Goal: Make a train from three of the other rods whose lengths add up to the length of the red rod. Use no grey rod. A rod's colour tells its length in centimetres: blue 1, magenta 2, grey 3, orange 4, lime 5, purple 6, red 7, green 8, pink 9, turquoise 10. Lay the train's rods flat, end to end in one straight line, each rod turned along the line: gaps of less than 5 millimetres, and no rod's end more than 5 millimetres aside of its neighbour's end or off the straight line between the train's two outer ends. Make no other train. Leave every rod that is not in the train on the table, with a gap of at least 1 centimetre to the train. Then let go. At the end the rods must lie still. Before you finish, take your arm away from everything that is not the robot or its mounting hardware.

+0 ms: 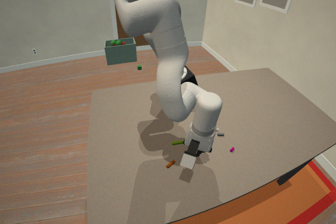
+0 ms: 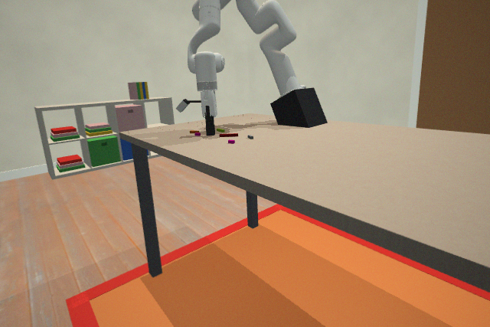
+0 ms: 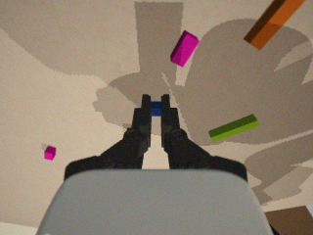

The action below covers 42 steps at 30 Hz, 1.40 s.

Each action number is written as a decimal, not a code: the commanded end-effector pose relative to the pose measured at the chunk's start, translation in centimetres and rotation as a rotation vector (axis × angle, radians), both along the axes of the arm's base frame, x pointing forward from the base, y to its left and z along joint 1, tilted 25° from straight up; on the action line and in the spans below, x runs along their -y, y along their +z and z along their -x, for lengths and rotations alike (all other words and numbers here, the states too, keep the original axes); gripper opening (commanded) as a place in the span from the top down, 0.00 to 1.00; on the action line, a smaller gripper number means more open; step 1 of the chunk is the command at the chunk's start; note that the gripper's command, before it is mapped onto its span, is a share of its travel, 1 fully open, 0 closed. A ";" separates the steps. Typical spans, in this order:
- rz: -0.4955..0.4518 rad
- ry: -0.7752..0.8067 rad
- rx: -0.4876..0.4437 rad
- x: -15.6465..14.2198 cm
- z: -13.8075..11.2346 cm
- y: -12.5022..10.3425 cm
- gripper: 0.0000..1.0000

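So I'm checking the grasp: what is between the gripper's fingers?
The gripper is shut on a small blue rod, seen between the fingertips in the wrist view. The table directly beneath it is hidden by the fingers.

A home room: wooden floor (image 2: 59,216), toy shelf (image 2: 42,125), orange rug (image 2: 245,276).

blue rod (image 3: 156,109) pinched between jaws
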<state>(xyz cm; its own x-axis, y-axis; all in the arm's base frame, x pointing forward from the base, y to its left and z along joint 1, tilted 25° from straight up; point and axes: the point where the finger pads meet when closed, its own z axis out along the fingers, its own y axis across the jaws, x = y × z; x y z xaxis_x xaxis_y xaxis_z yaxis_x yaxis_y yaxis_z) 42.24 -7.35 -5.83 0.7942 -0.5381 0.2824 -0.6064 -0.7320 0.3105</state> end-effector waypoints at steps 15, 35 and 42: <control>-0.001 0.002 0.003 0.0 -0.2 -0.1 0.96; -0.001 0.002 0.003 0.0 -0.2 -0.1 0.96; -0.001 0.002 0.003 0.0 -0.2 -0.1 0.88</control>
<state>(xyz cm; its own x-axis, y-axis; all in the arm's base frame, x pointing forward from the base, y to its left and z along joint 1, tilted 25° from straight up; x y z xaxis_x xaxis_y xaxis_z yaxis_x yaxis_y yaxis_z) 42.26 -7.42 -5.99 0.7941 -0.5380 0.2827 -0.6065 -0.7321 0.3103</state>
